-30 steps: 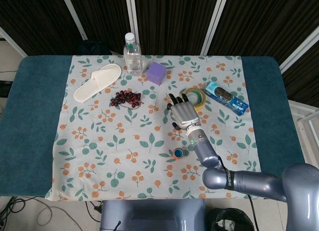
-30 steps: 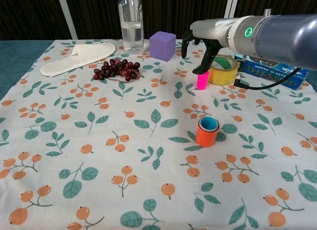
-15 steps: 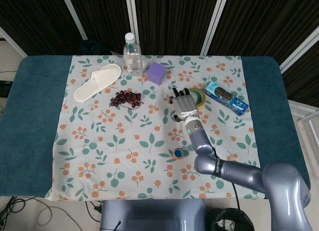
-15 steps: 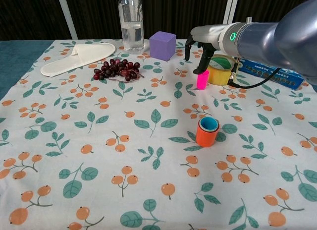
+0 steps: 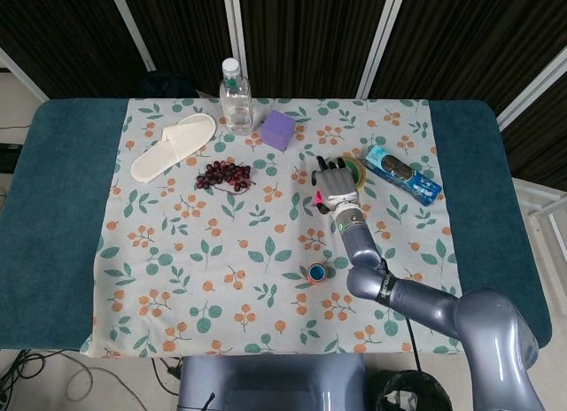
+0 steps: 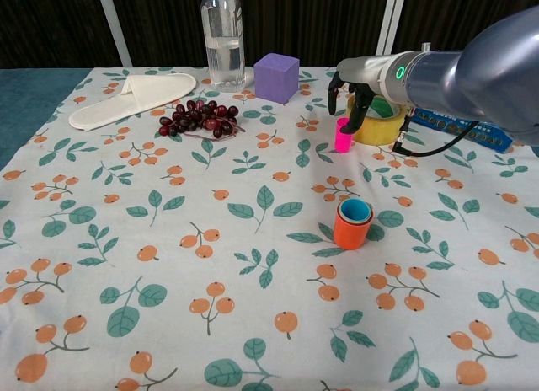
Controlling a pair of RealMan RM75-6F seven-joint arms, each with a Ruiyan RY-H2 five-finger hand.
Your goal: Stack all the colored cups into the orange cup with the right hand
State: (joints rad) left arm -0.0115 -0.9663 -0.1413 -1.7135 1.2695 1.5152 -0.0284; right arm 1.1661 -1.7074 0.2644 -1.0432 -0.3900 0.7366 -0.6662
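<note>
The orange cup (image 6: 349, 232) stands upright on the floral cloth with a blue cup (image 6: 355, 209) nested inside it; in the head view the orange cup (image 5: 315, 272) is small, below my right hand. A pink cup (image 6: 343, 136) stands alone on the cloth further back. My right hand (image 6: 355, 99) is just to the right of the pink cup, fingers hanging down and apart, holding nothing. In the head view the right hand (image 5: 335, 186) mostly hides the pink cup (image 5: 317, 201). My left hand is in neither view.
A yellow tape roll (image 6: 381, 121) lies right behind the hand, with a blue snack pack (image 6: 461, 127) to its right. A purple block (image 6: 276, 77), water bottle (image 6: 223, 30), grapes (image 6: 199, 117) and white slipper (image 6: 130, 96) sit at the back left.
My right hand has shifted right and back toward the tape roll, from over the pink cup to just right of it. The cups have not moved.
</note>
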